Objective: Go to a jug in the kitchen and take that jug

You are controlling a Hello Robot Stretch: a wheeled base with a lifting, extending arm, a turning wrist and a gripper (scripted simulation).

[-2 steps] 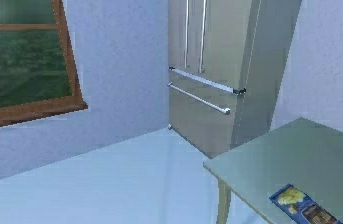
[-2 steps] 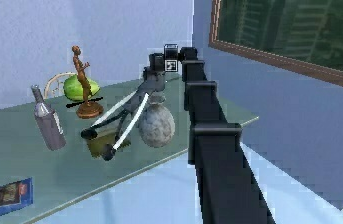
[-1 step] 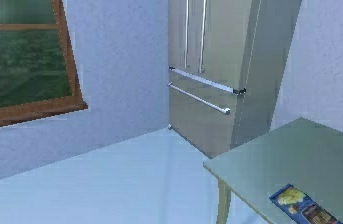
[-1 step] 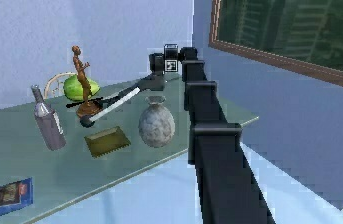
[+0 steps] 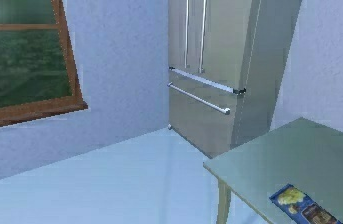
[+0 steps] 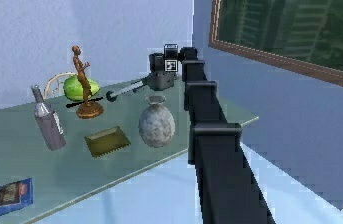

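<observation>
In the forward view, a fridge (image 5: pixel 214 70) fills the corner and the counter (image 5: pixel 289 155) juts in at lower right. In the arm side view, the jug (image 6: pixel 156 122) stands upright on the counter beside the arm (image 6: pixel 214 140). The pincer (image 6: pixel 109 95) lies beyond it near a statue (image 6: pixel 79 75), so a draw-back seems needed; I cannot tell whether it holds anything.
</observation>
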